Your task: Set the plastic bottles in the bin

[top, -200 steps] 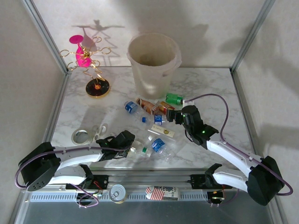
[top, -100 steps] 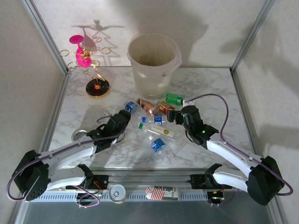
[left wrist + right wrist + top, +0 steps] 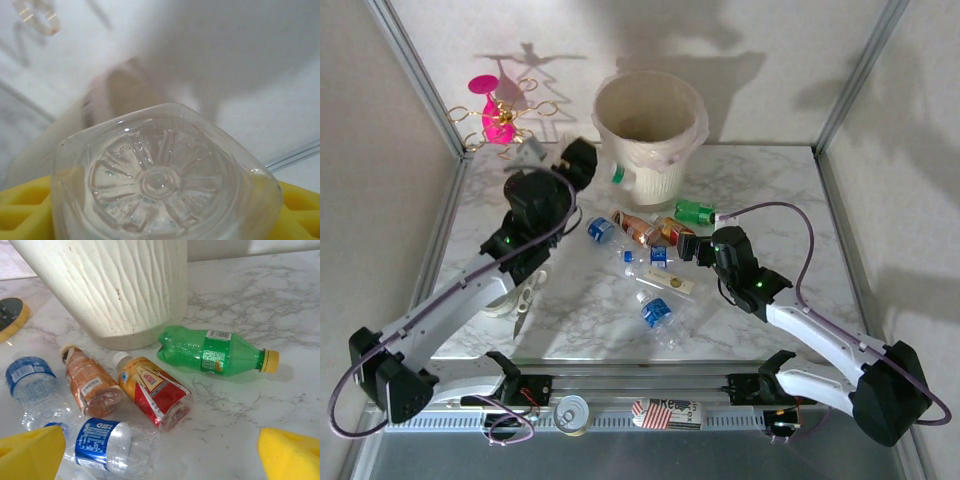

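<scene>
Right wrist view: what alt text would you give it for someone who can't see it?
Small plastic bottles lie on their sides on a marble table beside a cream ribbed bin: a green bottle, a red-and-yellow bottle, a brown bottle and two blue-labelled bottles. The open right gripper shows yellow pads at the bottom corners.

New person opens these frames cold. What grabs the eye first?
The left tool holds a clear bottle up beside the cream bin at the back. In front of the bin lies a scatter of bottles, the green bottle brightest, with the right tool open low beside them. A pink-and-gold ornament stand stands out at the far left.
</scene>
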### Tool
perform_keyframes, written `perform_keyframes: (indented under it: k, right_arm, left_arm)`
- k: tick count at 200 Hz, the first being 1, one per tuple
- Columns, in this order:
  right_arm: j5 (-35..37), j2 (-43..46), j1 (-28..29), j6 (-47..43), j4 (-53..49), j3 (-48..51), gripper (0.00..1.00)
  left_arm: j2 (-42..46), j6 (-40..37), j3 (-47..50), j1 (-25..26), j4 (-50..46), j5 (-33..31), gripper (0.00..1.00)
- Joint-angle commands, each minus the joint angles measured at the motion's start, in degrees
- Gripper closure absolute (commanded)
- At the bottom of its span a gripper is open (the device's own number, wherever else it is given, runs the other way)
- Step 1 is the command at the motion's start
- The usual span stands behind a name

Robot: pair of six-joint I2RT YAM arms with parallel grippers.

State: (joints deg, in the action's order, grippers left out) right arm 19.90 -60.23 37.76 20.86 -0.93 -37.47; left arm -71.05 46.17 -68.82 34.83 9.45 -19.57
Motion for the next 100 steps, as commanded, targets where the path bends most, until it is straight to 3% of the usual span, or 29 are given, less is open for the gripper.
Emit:
perform_keyframes:
  k: [1,100]
  right_arm:
    - [-0.9,1.8,0.1,1.9,-0.6,0.7,0.01]
    - [-6.8,6.9,0.1,5.4,-0.9,3.4,0.01]
  left_arm:
    - [-5.8,-9.6,-9.7,-1.7,1.6,4.4,0.54]
    - [-33.9,-17.3,-40.9,-4.4,-1.6,5.4,0.56]
